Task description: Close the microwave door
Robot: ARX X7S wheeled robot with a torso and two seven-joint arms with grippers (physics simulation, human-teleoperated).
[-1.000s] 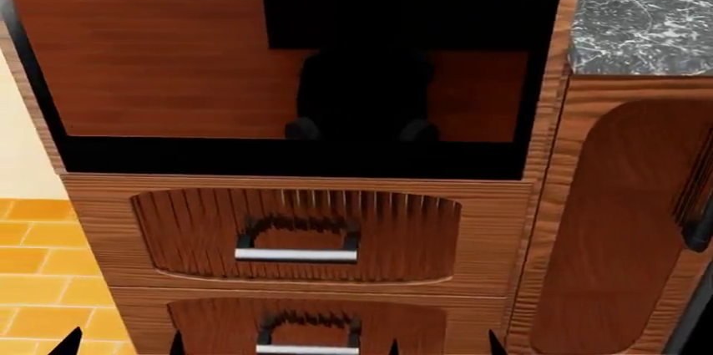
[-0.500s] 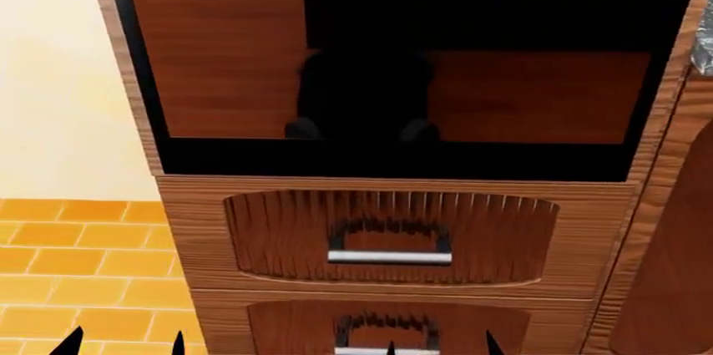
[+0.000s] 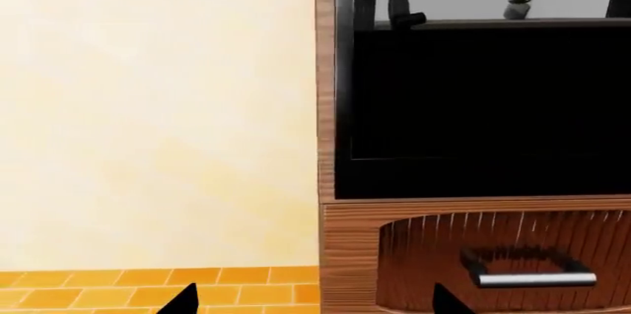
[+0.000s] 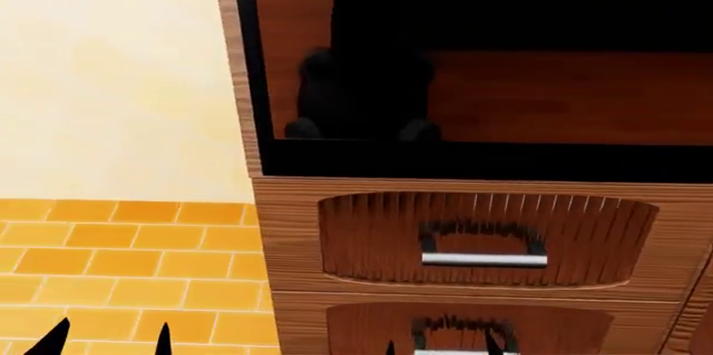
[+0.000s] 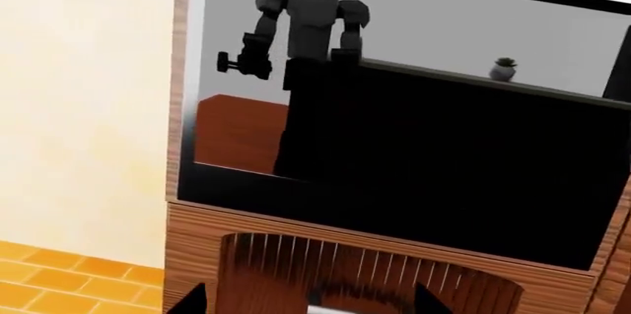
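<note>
The microwave door (image 4: 502, 96) is a glossy black panel in a wood frame, mirroring the robot's dark outline. It also shows in part of the left wrist view (image 3: 483, 100) and the right wrist view (image 5: 444, 181). It looks flat within its frame, and I cannot tell if a gap is left. My left gripper (image 4: 107, 343) is low in front of the tiled floor, open and empty (image 3: 315, 304). My right gripper (image 4: 440, 347) is open and empty below the door, facing the drawers (image 5: 313, 304). Neither touches the door.
Two ribbed wooden drawers sit under the microwave, the upper drawer (image 4: 485, 238) with a silver bar handle (image 4: 483, 260). A cream wall (image 4: 112, 79) and orange tiled floor (image 4: 112, 271) lie left of the cabinet.
The head view has shifted left: the cabinet and microwave door slid to the right in the picture, and more wall and floor show. The marble counter has left the view.
</note>
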